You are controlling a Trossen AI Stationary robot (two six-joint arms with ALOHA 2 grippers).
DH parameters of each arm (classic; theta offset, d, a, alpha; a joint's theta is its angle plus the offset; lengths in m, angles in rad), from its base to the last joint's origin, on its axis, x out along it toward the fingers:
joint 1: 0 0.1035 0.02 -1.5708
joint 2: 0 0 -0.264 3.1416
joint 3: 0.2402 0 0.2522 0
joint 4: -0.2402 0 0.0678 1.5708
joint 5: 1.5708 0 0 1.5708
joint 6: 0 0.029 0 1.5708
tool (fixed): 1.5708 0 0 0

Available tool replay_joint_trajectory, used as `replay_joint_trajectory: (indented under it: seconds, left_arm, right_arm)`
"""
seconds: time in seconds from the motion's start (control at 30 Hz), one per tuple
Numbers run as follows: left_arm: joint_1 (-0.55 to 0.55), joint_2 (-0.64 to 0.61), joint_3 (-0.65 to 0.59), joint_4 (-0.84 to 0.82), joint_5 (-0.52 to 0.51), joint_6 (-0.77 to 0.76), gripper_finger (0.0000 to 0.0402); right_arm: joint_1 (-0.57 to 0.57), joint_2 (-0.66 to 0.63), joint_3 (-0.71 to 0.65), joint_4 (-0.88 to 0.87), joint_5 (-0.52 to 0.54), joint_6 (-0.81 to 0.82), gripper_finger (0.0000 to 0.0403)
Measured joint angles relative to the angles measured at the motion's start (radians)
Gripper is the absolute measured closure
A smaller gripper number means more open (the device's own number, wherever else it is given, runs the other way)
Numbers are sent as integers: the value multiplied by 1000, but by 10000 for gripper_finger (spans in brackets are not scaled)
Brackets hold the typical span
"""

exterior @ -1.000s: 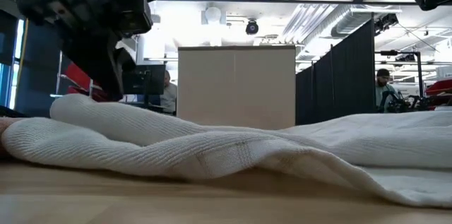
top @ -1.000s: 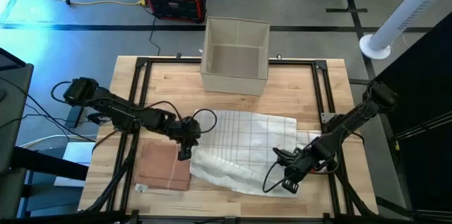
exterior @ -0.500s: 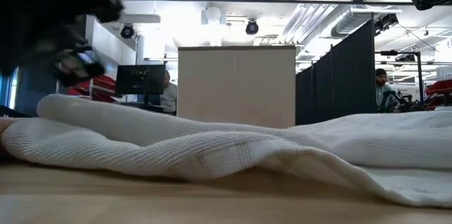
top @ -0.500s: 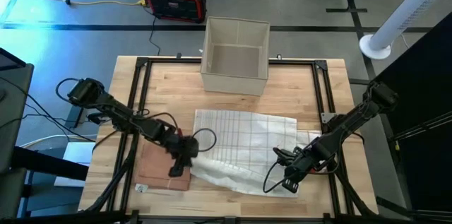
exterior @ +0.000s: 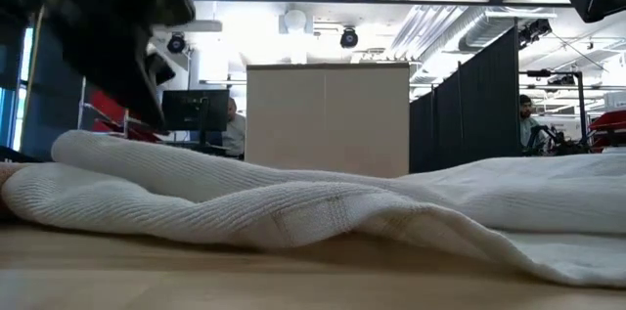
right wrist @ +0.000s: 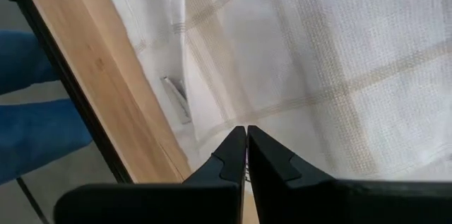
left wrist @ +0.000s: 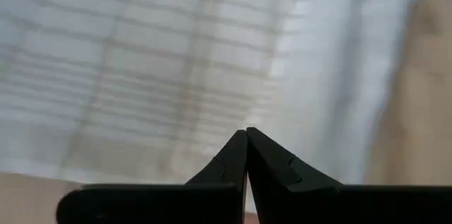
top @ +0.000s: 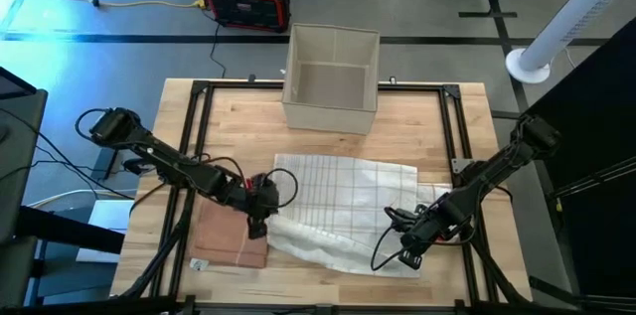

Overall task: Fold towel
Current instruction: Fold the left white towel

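Observation:
A white towel (top: 343, 206) with thin grid lines lies rumpled on the wooden table (top: 437, 126); its near part is bunched into low folds (exterior: 293, 202). My left gripper (top: 256, 226) is shut, slanting down at the towel's left edge (left wrist: 141, 61), between the towel and a brown cloth. My right gripper (top: 410, 257) is shut and points steeply down at the towel's near right corner (right wrist: 339, 54). In the low view the left gripper (exterior: 147, 105) shows just behind the left fold. My left gripper has its shut tips (left wrist: 246, 133) over the towel's left edge, coming from the table's left. I cannot tell whether they touch the cloth. My right gripper has its shut tips (right wrist: 246, 131) above the towel near its near right corner. Whether cloth sits between them cannot be told. The towel lies flat there.
A folded brown cloth (top: 229, 236) lies near left, beside the left gripper. An open beige box (top: 331, 81) stands at the far edge, behind the towel. Black frame rails (top: 199, 136) run along the table's sides; the right one (right wrist: 63, 90) is close to the right gripper.
My left gripper has swung toward the near edge over the brown cloth, then back toward the towel's left edge, turning as it went. My right gripper has stayed at the towel's near right corner.

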Motion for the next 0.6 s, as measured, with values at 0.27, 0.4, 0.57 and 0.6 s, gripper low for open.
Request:
replay_joint_trajectory:
  seconds: [0.27, 0.4, 0.57, 0.6]
  left_arm:
    - [-30, 130, -13, 125, 291, 36, 402]
    - [-63, 100, -13, 181, 473, 46, 402]
    - [-87, 91, -12, 194, 618, 34, 401]
    - [-88, 90, -12, 181, 612, 34, 401]
  right_arm:
    - [0, 0, 0, -6, -3, 15, 403]
    - [3, 0, 0, -8, -7, 19, 403]
    - [7, 0, 0, -16, -8, -6, 403]
    - [7, 0, 0, -16, -10, -11, 403]
